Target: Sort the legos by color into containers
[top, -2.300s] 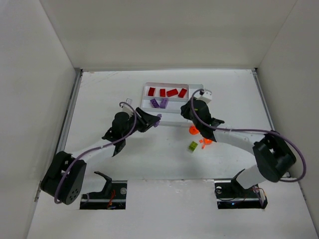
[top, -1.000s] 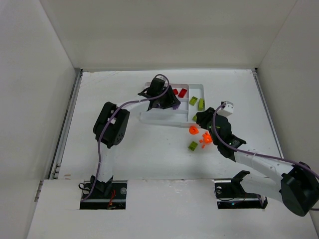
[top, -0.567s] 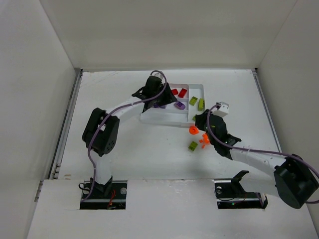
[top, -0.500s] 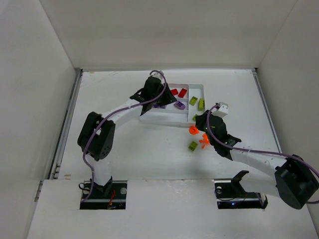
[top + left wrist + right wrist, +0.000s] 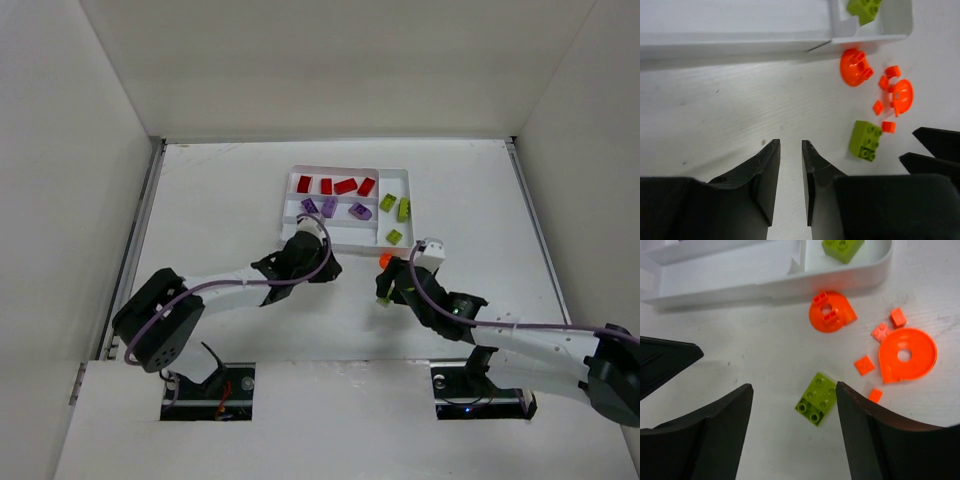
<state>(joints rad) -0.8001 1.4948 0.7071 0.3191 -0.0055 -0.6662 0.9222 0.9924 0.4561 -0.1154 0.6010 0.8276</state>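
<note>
You have the white tray (image 5: 335,230) in the upper middle of the top view. Its top slot holds four red bricks (image 5: 346,186). The slot below that holds three purple bricks (image 5: 329,207). The crosswise slot at the tray's right end holds three yellow-green bricks (image 5: 404,208). One loose yellow-green brick (image 5: 819,399) lies on the table (image 5: 220,200), just below the tray's lower right corner. Near it you can count one orange dome piece (image 5: 830,311), one flat orange disc (image 5: 907,355) with a hole in it, and four tiny orange bits (image 5: 864,365). All of these are outside the tray. Your right gripper (image 5: 794,386) is over the loose brick with its jaws wide apart. In its own view the brick shows in the gap, closer to the finger on the right side of the frame. Your left gripper (image 5: 790,143) is over bare table below the tray, left of the orange pieces. Its jaws stand only a thin gap apart, with nothing in between.
</note>
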